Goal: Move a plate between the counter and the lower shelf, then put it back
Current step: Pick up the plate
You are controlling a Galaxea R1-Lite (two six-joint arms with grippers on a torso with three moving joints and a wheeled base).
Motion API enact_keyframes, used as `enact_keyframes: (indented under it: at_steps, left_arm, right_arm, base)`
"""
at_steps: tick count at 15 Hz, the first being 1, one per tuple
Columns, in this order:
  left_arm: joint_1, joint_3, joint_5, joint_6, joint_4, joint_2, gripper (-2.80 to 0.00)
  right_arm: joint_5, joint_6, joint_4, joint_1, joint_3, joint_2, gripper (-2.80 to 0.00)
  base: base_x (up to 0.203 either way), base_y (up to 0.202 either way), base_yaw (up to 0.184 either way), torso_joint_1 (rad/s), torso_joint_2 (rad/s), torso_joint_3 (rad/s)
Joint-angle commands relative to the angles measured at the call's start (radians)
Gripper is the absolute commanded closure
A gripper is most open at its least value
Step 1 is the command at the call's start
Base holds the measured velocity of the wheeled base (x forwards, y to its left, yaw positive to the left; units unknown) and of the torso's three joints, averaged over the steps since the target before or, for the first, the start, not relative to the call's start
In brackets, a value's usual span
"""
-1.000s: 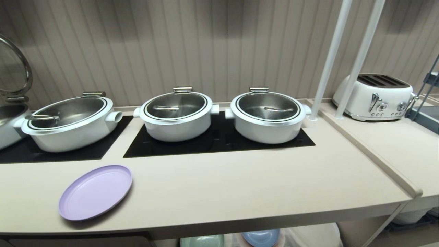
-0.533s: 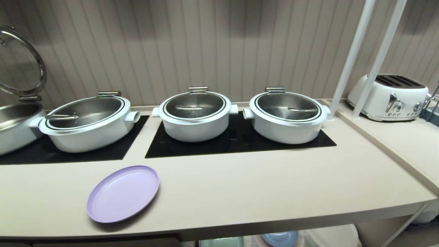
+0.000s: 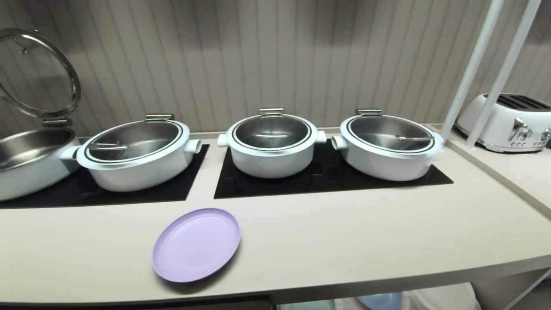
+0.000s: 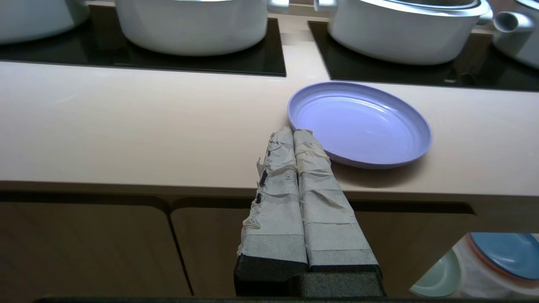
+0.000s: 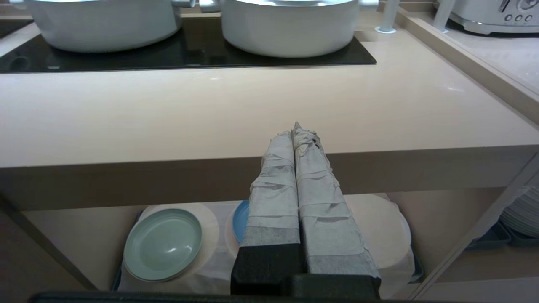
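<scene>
the round, flat, matte lavender-purple plate (image 3: 196, 245) lies flat on the long beige matte counter (image 3: 344, 241), close to its front edge and in front of the gap between the two inset black glass cooktop panels (image 3: 331, 181). nothing is holding it.

the left gripper (image 4: 294, 134) hangs in front of the counter's front edge with its tape-wrapped fingers (image 4: 311, 168) clenched together on nothing; the plate sits just beyond and to one side of the fingertips, with no contact visible. the right gripper (image 5: 297, 128) is likewise pressed closed and empty, well higher than the counter's front edge; below its fingers is the beige recessed lower shelf (image 5: 438, 210), where a mint green plate (image 5: 163, 244) and a light blue plate (image 5: 241, 220) rest on a wrinkled white cloth (image 5: 210, 261).

judgement: the task stands at its opening step, with the pick-up not yet begun. the next move calls for the left fingers to part, lower to the plate's near rim and pinch it, since the plate lies flat and offers only its low edge. the shelf drop-off then needs a free patch of cloth beside the two plates.
</scene>
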Motion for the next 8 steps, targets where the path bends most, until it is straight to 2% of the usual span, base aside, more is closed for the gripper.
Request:
enact_keyframes:
  at_steps: [1, 8]
  left_arm:
    - [0.001, 0.000, 0.001, -0.001, 0.000, 0.000, 0.00]
    - [0.001, 0.000, 0.001, -0.001, 0.000, 0.000, 0.00]
  right_arm:
    - [0.000, -0.001, 0.000, 0.000, 0.000, 0.000, 0.00]
    - [0.000, -0.001, 0.000, 0.000, 0.000, 0.000, 0.00]
  base:
    - [0.000, 0.092, -0.009, 0.010, 0.00, 0.007]
    - [0.000, 0.000, 0.000, 0.000, 0.00, 0.000]
